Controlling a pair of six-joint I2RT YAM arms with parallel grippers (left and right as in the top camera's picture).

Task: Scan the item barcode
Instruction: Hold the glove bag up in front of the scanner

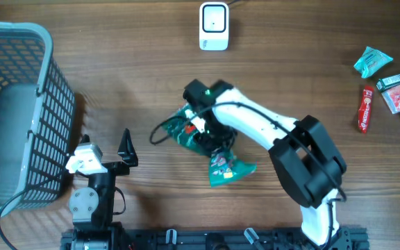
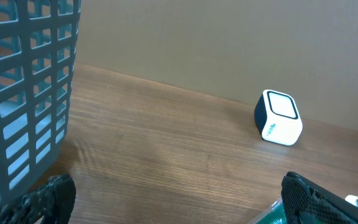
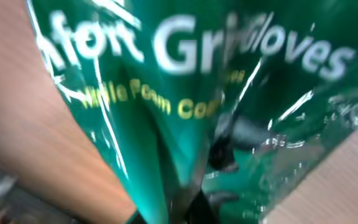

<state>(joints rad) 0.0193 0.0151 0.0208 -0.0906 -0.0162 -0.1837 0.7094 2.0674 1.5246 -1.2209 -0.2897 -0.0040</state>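
Where the right tool (image 1: 207, 130) pinches, glossy crinkled green packet (image 1: 226, 169), woodgrain table (image 1: 311, 55).

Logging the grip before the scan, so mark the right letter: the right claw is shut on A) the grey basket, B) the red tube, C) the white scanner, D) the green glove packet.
D: the right claw is clamped on the green glove packet at mid-table; the white scanner stands apart from it at the far edge.
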